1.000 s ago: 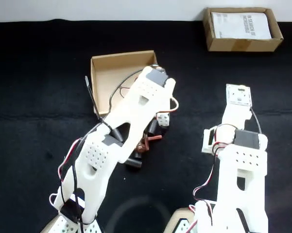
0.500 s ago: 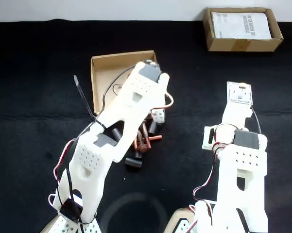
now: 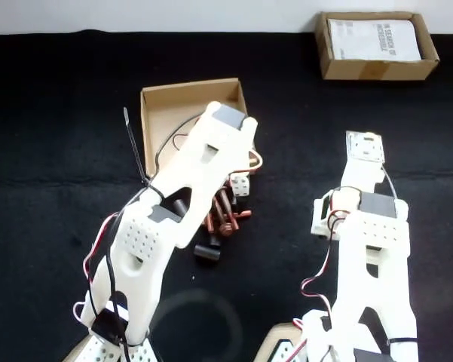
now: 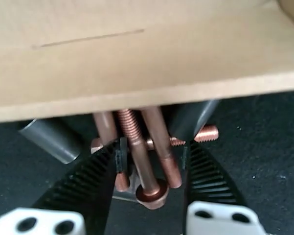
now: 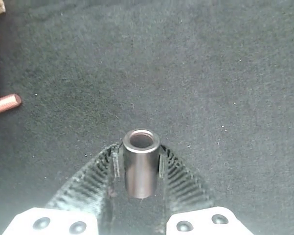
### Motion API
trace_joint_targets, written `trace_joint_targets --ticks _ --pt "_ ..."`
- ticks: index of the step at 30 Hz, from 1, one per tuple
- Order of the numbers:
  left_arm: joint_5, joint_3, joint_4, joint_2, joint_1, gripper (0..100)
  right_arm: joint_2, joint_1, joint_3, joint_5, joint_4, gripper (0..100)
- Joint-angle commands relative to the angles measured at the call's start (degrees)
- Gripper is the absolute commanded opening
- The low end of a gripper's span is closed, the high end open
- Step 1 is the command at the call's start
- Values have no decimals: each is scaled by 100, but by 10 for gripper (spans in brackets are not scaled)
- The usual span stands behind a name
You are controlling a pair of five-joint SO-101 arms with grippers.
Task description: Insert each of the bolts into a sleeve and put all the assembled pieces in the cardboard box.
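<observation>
Your right gripper (image 5: 139, 161) is clamped on a dark grey, hollow-ended sleeve (image 5: 139, 172) over the black mat (image 5: 225, 73). Your left gripper (image 4: 151, 154) stands with jaws apart astride copper-coloured threaded bolts (image 4: 139, 156) just beside the cardboard box (image 4: 137, 58). The printed sheet (image 3: 373, 39) in the second box (image 3: 377, 70) is too small to read.

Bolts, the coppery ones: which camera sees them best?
The left wrist view: the bolts lie close up between the open fingers of the left gripper, threads and heads clear. The high view shows them small, partly under the left arm. The right wrist view catches one threaded tip.
</observation>
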Motion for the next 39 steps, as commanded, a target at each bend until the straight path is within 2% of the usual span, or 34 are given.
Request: trace_joint_targets --ticks 1,7,12,18,28,30,35,39 --pt "9 -470 9 286 -171 196 22 57 -75 26 -66 8" --pt "18 -1464 9 1156 -189 181 31 66 -48 35 -66 8" --pt "18 -2299 44 1569 -224 2 40 66 -22 35 -66 8" --pt "9 -2492 53 1130 -198 30 40 66 -31 35 -66 8" --pt "-53 -1516 53 409 -198 37 40 66 -66 44 -66 8" --pt "-264 -1165 53 171 -127 82 40 66 -66 44 -66 8" --pt "-360 -84 44 -523 198 291 40 66 -75 44 -66 8" --pt "-360 207 26 -752 303 375 40 66 -75 44 -66 8"
